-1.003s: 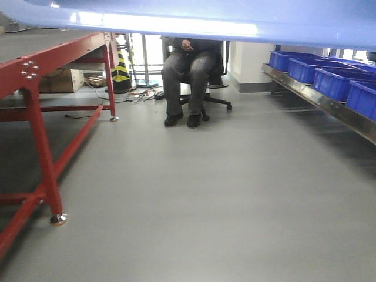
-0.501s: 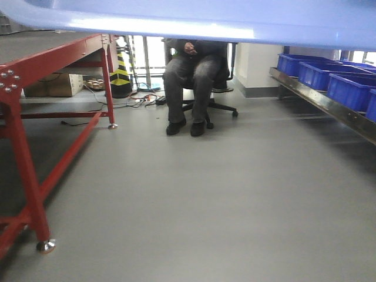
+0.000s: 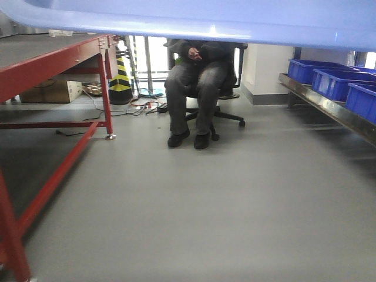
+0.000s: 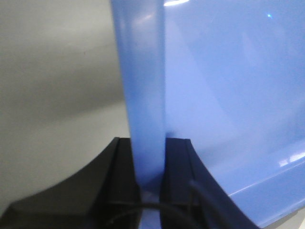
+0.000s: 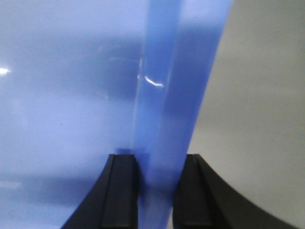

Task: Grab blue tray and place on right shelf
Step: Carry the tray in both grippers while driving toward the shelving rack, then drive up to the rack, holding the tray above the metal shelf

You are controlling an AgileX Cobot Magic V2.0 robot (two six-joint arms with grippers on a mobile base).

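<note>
Carry step: left end effector (image 4: 151, 145) and right end effector (image 5: 155, 161) clamp glossy light-blue plastic tray (image 3: 235, 17); next, approach steel-railed shelf (image 3: 329, 109), frame right.

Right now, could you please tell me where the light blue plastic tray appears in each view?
Front view: light blue plastic tray spans the top edge.
Left wrist: rim vertical at centre, in the left claw.
Right wrist: rim vertical at centre, in the right claw.
Shared landmark: grey floor.
</note>
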